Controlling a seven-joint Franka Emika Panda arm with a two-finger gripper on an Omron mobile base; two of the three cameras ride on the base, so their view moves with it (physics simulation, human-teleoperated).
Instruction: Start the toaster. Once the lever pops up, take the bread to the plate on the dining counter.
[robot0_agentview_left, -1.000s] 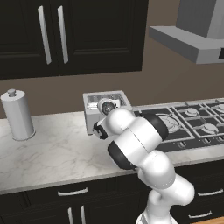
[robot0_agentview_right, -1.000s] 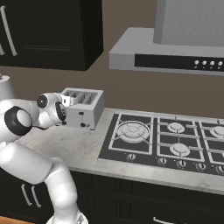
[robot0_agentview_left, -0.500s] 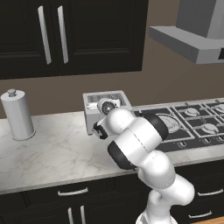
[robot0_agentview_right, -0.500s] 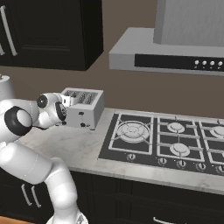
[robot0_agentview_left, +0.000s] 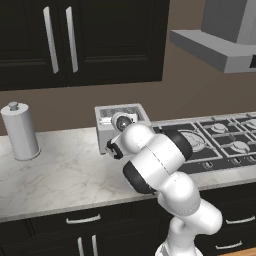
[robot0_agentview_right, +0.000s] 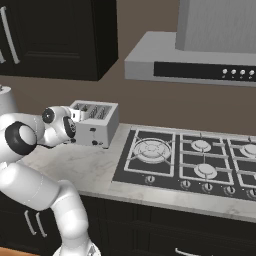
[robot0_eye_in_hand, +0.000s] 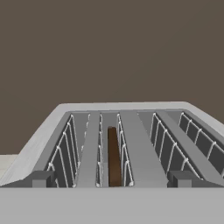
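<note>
Toaster (robot0_agentview_left: 111, 129) sat on marbled worktop (robot0_agentview_left: 60, 175), against brown wall, just left of gas hob (robot0_agentview_right: 195, 160). Arm bent over toaster's front, hand close above slots. Hand view looked along toaster top (robot0_eye_in_hand: 131, 144): bread (robot0_eye_in_hand: 113, 157), thin dark brown slice, stood on edge low in second slot from left, wire guides either side. Gripper fingers spread wide, gripping nothing. White canister (robot0_agentview_left: 21, 131) upright on worktop, well left of toaster. Range hood (robot0_agentview_right: 190, 62) above hob.
</note>
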